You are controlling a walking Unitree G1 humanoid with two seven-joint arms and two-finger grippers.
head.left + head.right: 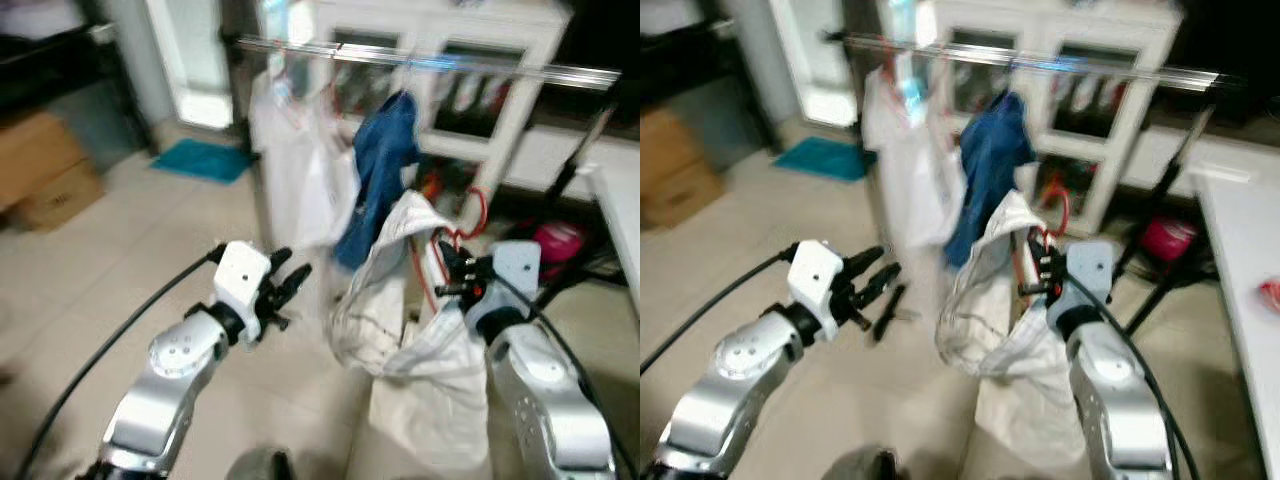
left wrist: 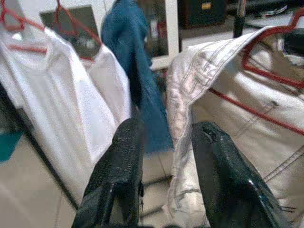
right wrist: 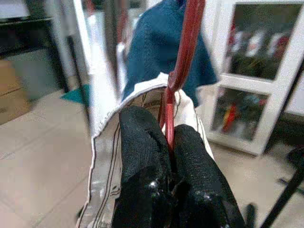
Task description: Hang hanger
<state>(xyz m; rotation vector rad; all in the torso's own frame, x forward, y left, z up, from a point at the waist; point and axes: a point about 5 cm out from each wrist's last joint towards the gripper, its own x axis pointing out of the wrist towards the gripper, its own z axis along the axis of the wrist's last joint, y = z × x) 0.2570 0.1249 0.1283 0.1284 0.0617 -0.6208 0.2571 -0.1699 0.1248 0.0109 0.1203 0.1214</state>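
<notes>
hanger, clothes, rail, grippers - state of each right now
red hanger: pinched in right gripper, off the rail
white garment: draped on red hanger, sagging
rail: holds white shirts and blue garment
white shirts: hung
blue garment: hung
left gripper: open, empty

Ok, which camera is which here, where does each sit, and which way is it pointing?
Left eye view: on the head, looking forward and down at the clothes rail; both silver arms show, left gripper free, right gripper holding the red hanger.
Right eye view: same head, same scene.
Left wrist view: looks along its open fingers toward the white garment on that hanger.
Right wrist view: looks along fingers clamped on the hanger's neck, facing the blue garment.
Shared: both wrist views catch the blue garment and the red hanger.
</notes>
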